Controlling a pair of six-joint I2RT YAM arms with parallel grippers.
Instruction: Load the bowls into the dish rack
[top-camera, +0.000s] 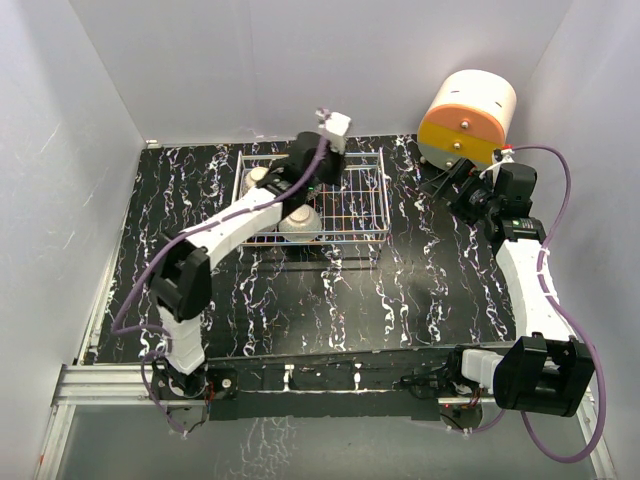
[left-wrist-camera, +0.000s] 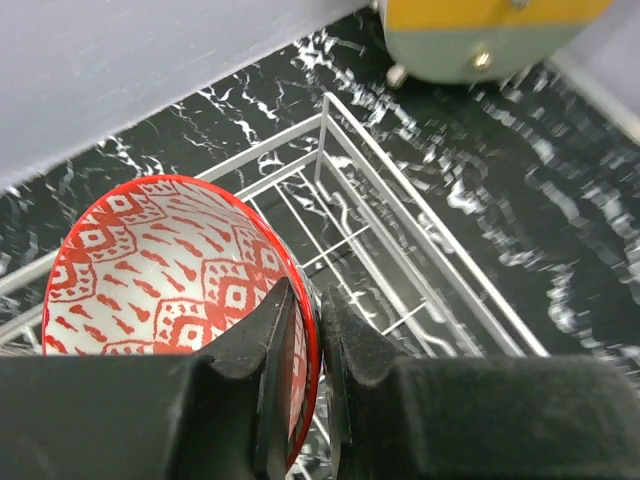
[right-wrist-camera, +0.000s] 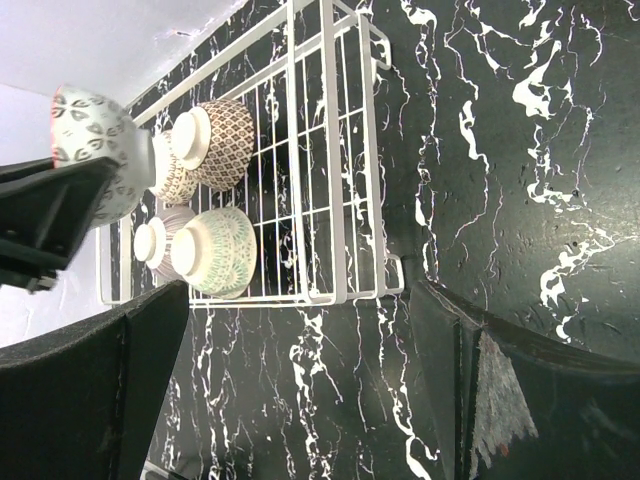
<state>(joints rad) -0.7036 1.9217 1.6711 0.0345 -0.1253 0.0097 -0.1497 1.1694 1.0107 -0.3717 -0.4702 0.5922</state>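
Our left hand (left-wrist-camera: 308, 300) pinches by its rim the round red-patterned ceramic bowl (left-wrist-camera: 160, 270) over the white wire dish rack (top-camera: 356, 200) while our right hand (right-wrist-camera: 300, 292) gapes wide.

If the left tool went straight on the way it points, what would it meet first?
Probably the wall behind the rack. The left tool, shut on the red bowl's rim, points nearly level over the rack; the bowl may touch before the fingers. Depth is unclear.
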